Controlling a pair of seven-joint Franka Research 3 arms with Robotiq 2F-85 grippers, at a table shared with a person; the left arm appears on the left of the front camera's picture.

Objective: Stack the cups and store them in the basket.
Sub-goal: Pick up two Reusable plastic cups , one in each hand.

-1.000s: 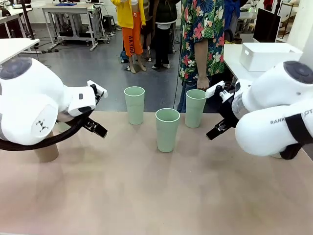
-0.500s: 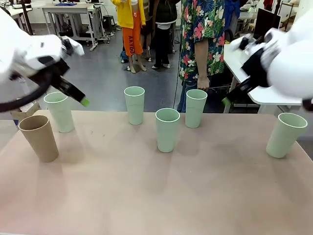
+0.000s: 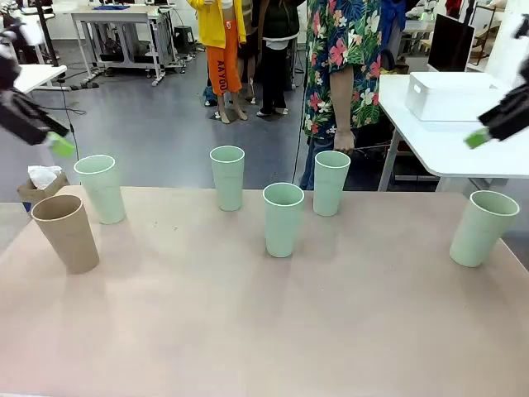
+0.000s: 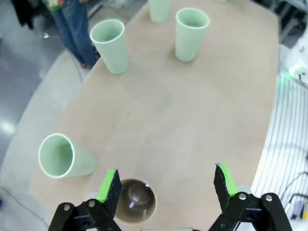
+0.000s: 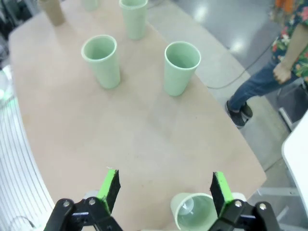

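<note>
The left gripper (image 4: 166,171) and right gripper (image 5: 165,174) were seen wide open and empty, no cups (image 3: 283,219) stacked; a first grasp was judged due.

The pale bench (image 3: 248,331) carries five upright mint cups (image 3: 283,219) and one tan cup (image 3: 65,233), lower left of the frame.

A grey polished floor (image 3: 157,124) is seen beyond the beige table (image 3: 248,331), with ceiling light reflected on it. A white side table (image 3: 450,153) is placed at right, a dark monitor (image 3: 450,41) behind it. A white-framed workbench (image 3: 124,21) is set far back left.
</note>
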